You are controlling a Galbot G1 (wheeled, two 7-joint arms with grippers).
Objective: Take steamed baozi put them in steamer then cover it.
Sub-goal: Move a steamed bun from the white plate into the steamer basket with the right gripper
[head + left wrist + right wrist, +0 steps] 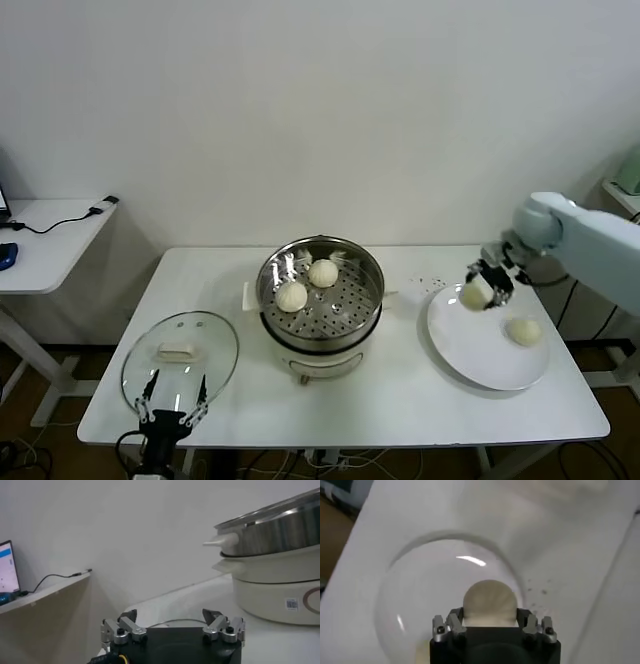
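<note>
Head view shows the right gripper (484, 289) closed on 1 baozi (473, 295) over the plate's (480, 358) far-left edge, the steamer (322, 290) lying to its left with 2 buns inside, while the left gripper (170, 405) idles wide open near the cover (180, 357).

Cream-white baozi (322, 272); shiny steel steamer (372, 282), perforated floor; white plate (480, 355); white table (400, 400)
</note>
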